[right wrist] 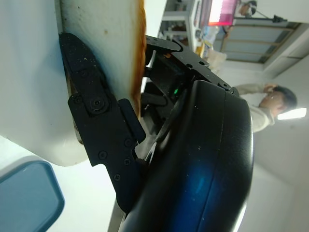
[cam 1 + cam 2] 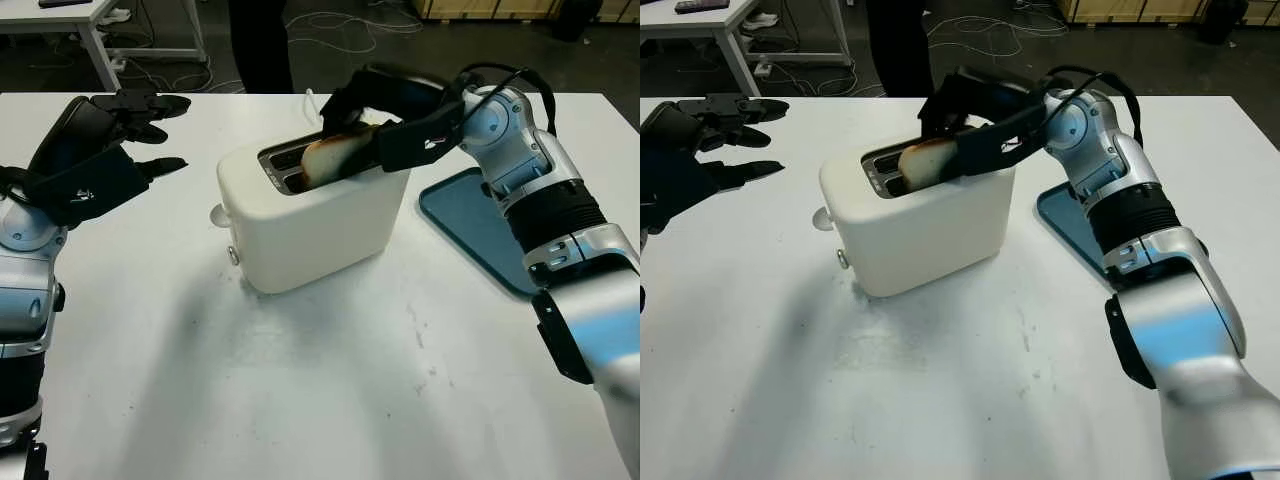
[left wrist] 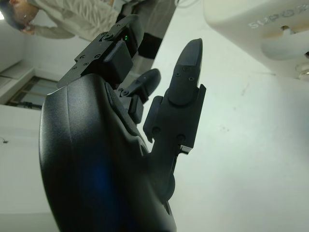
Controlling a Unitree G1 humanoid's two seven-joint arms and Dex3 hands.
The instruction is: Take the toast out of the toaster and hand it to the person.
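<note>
Lower toast (image 2: 330,160) inside toaster (image 2: 310,225); its far end behind right robot hand (image 2: 385,120).

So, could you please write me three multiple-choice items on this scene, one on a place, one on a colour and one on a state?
1. Where does the blue tray lie?
A. on the toaster
B. on the table, on the right arm's side of the toaster
C. under the left hand

2. What colour is the toaster?
A. cream
B. red
C. black

3. What is the right hand doing?
A. holding nothing
B. pressing the lever
C. gripping the toast at the slot

Answers: 1 B, the tray lies flat beside the toaster; 2 A, its body is cream; 3 C, fingers close around the slice, while the left hand is open.
</note>
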